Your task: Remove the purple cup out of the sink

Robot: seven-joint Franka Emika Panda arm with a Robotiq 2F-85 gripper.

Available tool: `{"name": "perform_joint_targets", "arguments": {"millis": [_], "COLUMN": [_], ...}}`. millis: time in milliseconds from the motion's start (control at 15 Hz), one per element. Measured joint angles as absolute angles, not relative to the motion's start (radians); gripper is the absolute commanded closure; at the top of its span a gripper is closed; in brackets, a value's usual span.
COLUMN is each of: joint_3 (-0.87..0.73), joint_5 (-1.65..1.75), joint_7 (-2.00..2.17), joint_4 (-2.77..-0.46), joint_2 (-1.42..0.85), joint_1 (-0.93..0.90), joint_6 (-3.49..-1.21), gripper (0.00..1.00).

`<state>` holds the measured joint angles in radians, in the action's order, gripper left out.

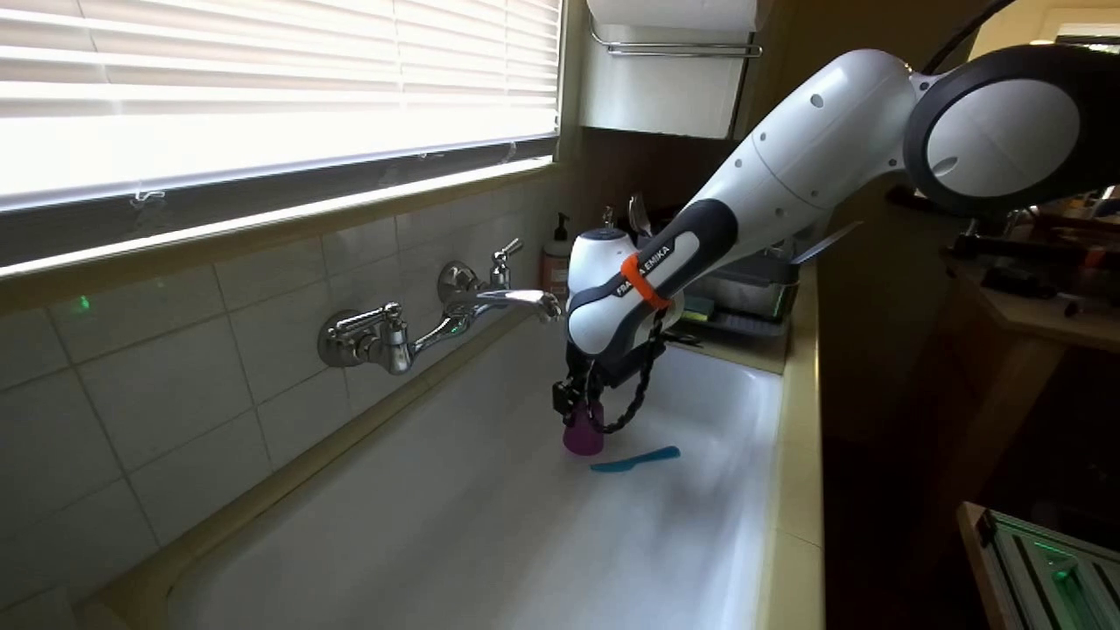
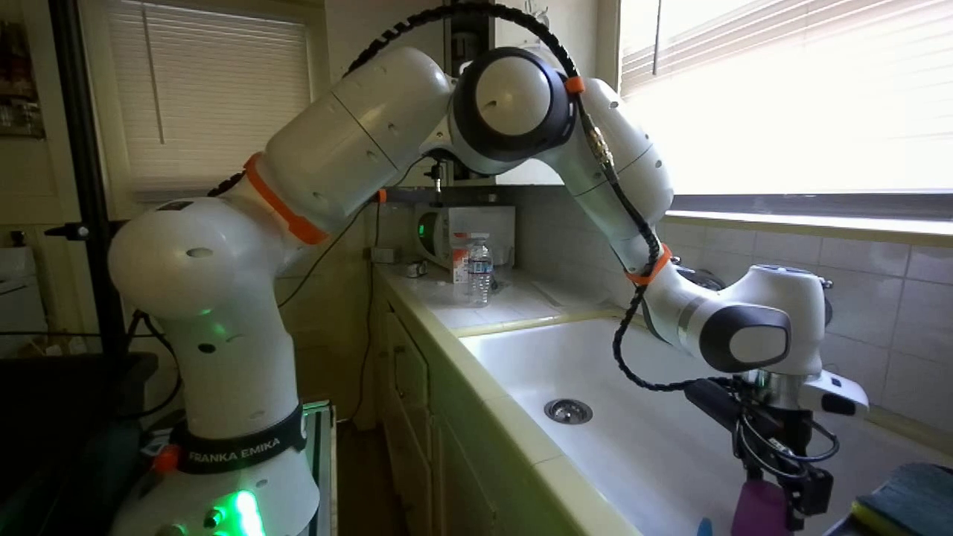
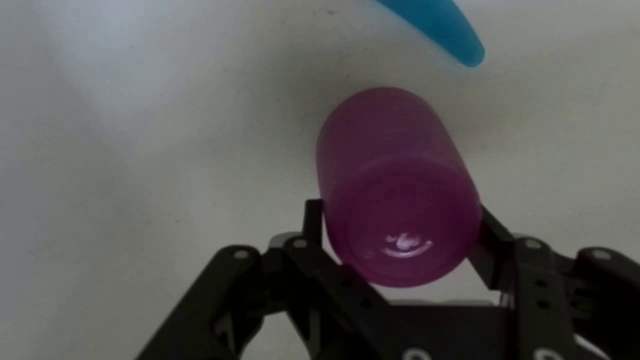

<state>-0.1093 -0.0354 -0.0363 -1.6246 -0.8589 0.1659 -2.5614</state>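
The purple cup point(image 1: 584, 439) is low in the far part of the white sink point(image 1: 472, 534), seemingly upside down with its wider end downward. In the wrist view the cup point(image 3: 390, 125) sits between the fingers of my gripper point(image 3: 400, 212), with its closed end toward the camera. Both fingers touch its sides. My gripper point(image 1: 582, 404) points down into the sink. The cup point(image 2: 759, 510) also shows under my gripper point(image 2: 778, 487) in an exterior view, cut by the lower edge. I cannot tell whether the cup touches the sink floor.
A blue knife-shaped utensil point(image 1: 636, 459) lies on the sink floor close to the cup. The chrome faucet point(image 1: 516, 299) sticks out from the wall beside my arm. A dark dish rack point(image 1: 744, 293) stands behind the sink's far end. A soap bottle point(image 1: 556, 258) stands near the wall.
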Motion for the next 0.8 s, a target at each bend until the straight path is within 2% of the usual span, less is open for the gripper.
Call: {"name": "perform_joint_targets", "arguments": {"millis": [800], "joint_3": [-0.11], "joint_5": [-0.035], "joint_7": [-0.037], "joint_4": [-1.657], "joint_2": [-0.799], "joint_1": [0.166], "joint_6": [-2.552], "gripper": [0.56]}}
